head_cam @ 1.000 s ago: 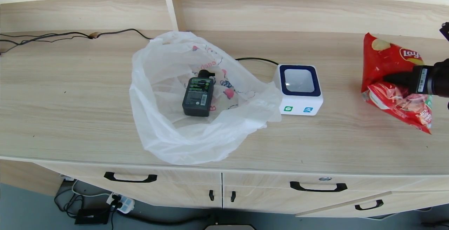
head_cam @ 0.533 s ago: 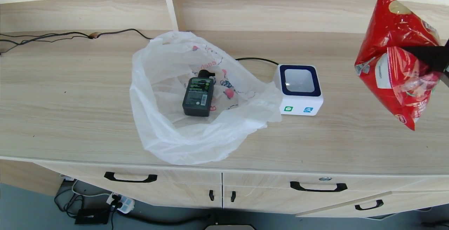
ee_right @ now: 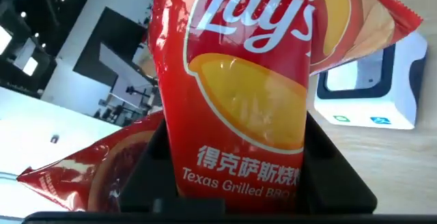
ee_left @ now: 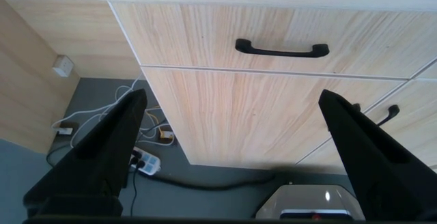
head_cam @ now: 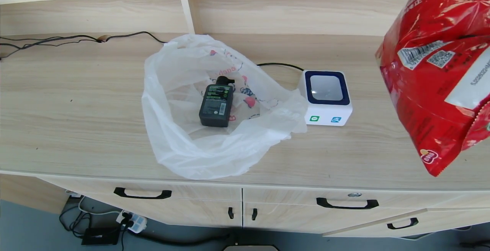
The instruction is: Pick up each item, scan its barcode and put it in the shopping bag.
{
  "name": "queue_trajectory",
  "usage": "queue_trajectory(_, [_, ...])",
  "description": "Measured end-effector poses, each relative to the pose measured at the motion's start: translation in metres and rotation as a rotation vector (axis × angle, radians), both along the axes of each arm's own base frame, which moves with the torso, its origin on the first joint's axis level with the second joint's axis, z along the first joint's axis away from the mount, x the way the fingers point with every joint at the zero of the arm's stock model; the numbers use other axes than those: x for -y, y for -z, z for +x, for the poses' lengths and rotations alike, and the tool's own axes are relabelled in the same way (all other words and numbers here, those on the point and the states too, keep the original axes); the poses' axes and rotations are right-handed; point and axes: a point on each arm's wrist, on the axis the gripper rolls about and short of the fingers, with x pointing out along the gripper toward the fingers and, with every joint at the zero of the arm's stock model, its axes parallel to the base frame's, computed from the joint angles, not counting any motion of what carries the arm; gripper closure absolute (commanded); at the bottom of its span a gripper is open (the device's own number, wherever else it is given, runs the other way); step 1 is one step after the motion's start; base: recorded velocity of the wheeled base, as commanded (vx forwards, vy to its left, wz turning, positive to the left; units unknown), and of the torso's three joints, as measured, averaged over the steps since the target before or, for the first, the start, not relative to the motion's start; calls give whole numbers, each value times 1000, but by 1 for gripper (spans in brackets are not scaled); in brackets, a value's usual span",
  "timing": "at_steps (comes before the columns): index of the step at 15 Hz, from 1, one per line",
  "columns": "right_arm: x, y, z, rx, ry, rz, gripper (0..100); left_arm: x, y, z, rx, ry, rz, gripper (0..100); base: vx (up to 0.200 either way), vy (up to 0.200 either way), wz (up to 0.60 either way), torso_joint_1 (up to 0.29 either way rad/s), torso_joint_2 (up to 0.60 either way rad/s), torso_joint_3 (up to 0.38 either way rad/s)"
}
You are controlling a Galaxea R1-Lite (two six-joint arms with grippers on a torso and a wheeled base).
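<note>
Head view with both wrist views. The red chip bag (head_cam: 436, 71) hangs in the air at the right edge of the frame, above the counter (head_cam: 76, 109) and to the right of the white scanner (head_cam: 327, 98). In the right wrist view the right tool (ee_right: 235, 159) is closed on the chip bag (ee_right: 239, 101), one dark finger on each side of its crumpled middle. The left tool (ee_left: 232, 98) is spread wide and holds nothing; it hangs low in front of the drawer fronts (ee_left: 273, 108).

Step in hand, as judged: scanning. The barcode (head_cam: 413, 55) sits on the face turned toward the head camera, while the scanner's window faces upward. The chip bag would therefore need turning so that the printed face looks down at the window, then holding flat and steady just above it. The foil is creased, so a taut, level presentation should read better.

Open room: bare counter lies between the chip bag and the scanner. The shopping bag (head_cam: 183, 144) lies at centre, its rim touching the scanner's left side, with a black bottle (head_cam: 216, 103) already inside. A cable (head_cam: 279, 65) runs behind the scanner, and the back wall (head_cam: 268, 13) rises at the top of the frame. A high path leftward over the scanner to the shopping bag's mouth looks free; a low pass risks dragging the thin rim.
</note>
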Motion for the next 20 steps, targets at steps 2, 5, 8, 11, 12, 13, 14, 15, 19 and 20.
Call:
queue_trajectory(2, [-6, 3, -9, 40, -62, 16, 100, 0, 0, 0, 1, 0, 1, 0, 0, 0, 0, 0, 0, 0])
queue_trajectory(5, [-14, 3, -21, 85, -153, 17, 100, 0, 0, 0, 1, 0, 1, 0, 0, 0, 0, 0, 0, 0])
queue_trajectory(8, [-21, 11, -32, 104, -236, -14, 100, 0, 0, 0, 1, 1, 1, 0, 0, 0, 0, 0, 0, 0])
queue_trajectory(11, [-31, 15, -42, 121, -336, -37, 100, 0, 0, 0, 0, 1, 1, 0, 0, 0, 0, 0, 0, 0])
queue_trajectory(12, [-35, 17, -44, 128, -366, -49, 100, 0, 0, 0, 0, 0, 1, 0, 0, 0, 0, 0, 0, 0])
queue_trajectory(13, [-38, 18, -45, 129, -388, -58, 100, 0, 0, 0, -1, 0, 2, 0, 0, 0, 0, 0, 0, 0])
queue_trajectory(14, [-42, 19, -44, 124, -404, -64, 100, 0, 0, 0, -1, 0, 2, 0, 0, 0, 0, 0, 0, 0])
queue_trajectory(15, [-47, 17, -43, 134, -419, -58, 100, 0, 0, 0, -1, 0, 0, 0, 0, 0, 0, 0, 0, 0])
queue_trajectory(19, [-65, 12, -35, 136, -468, -56, 100, 0, 0, 0, -3, 1, -1, 0, 0, 0, 0, 0, 0, 0])
queue_trajectory(20, [-68, 11, -35, 137, -485, -57, 100, 0, 0, 0, -3, 0, -1, 0, 0, 0, 0, 0, 0, 0])
